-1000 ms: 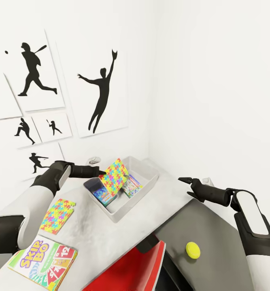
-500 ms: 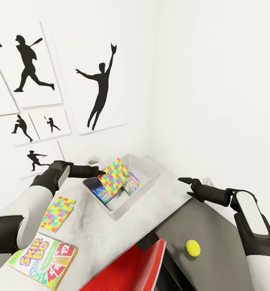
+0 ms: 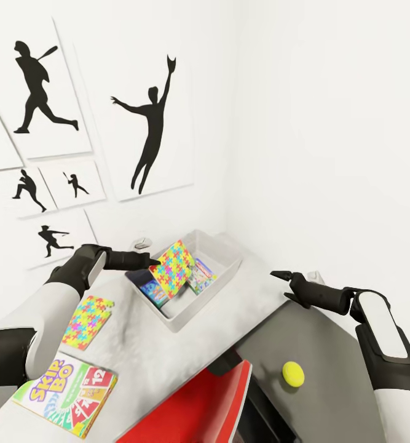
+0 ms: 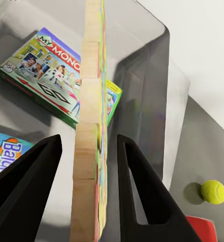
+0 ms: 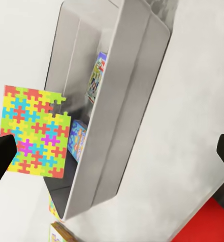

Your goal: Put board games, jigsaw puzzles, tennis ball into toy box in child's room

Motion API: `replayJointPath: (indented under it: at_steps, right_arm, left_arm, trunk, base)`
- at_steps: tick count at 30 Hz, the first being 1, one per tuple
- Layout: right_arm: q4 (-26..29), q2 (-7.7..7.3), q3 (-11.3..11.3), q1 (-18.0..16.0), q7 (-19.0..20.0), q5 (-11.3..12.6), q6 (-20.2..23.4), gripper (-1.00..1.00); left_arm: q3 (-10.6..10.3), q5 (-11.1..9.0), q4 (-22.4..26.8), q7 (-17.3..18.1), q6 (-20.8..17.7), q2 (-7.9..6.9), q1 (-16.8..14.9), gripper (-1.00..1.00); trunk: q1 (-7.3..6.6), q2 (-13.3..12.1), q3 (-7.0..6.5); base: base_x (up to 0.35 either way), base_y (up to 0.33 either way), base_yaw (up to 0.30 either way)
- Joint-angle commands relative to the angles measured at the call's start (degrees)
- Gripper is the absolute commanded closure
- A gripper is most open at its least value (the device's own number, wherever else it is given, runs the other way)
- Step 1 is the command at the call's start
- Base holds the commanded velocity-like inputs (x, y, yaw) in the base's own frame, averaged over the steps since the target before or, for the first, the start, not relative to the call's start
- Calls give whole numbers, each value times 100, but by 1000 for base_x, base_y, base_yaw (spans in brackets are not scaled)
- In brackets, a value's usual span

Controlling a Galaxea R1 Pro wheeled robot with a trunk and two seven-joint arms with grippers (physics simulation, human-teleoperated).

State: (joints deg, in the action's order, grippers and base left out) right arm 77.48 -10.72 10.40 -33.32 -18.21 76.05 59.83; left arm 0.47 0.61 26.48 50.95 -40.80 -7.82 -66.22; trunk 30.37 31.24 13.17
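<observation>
**Desk corner: toys, bin and my two pincers**

- My left gripper (image 3: 150, 263): pinching one jigsaw puzzle (image 3: 176, 269) by its edge, held tilted above the toy box (image 3: 220, 288). In the left wrist view the puzzle (image 4: 89, 126) stands edge-on between my two fingers (image 4: 137, 186).
- Toy box: light grey bin on the light part of the table (image 3: 161, 360), close to the wall corner. Inside it lie two board games: the Monopoly box (image 4: 56, 75) and the blue cartoon box (image 3: 155, 291).
- Second jigsaw puzzle (image 3: 86, 321): flat on the table, beside my left forearm, outside the bin.
- Skip-Bo box (image 3: 64, 387): flat on the table near its front edge, just in front of the second puzzle, outside the bin.
- Tennis ball (image 3: 292, 373): on the dark grey lower section of the table, well apart from the bin.
- My right gripper (image 3: 279, 276): spread, holding nothing, hovering over the table edge to the right of the bin.
- Red chair (image 3: 195, 409): at the table's front edge.
- Wall: black sports silhouette pictures (image 3: 152, 129).
</observation>
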Motion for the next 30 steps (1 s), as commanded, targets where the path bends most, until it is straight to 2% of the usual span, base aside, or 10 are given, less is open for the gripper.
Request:
replayJointPath:
  at_steps: [1,5,17,23,30]
  right_arm:
    - [4,0,3,-5,-60,60,17,-100]
    - [4,0,1,-4,-60,62,17,-100]
    - [4,0,-2,0,-60,68,17,-100]
    - [4,0,4,0,-60,60,17,-100]
    - [4,0,-2,1,-60,56,17,-100]
  left_arm:
    - [2,8,37,20,-34,0,-5,100]
    - [-13,16,194,20,-34,0,-5,100]
    - [-17,27,226,14,-29,-2,-5,100]
    - [-25,40,226,13,220,-1,3,100]
    - [-30,44,226,11,268,0,12,100]
  trunk:
    - [2,10,20]
    - [2,10,57]
    - [2,10,170]
    - [2,10,226]
    - [2,10,292]
  base:
    - [0,0,0]
    - [0,0,0]
    - [0,0,0]
    - [0,0,0]
    - [0,0,0]
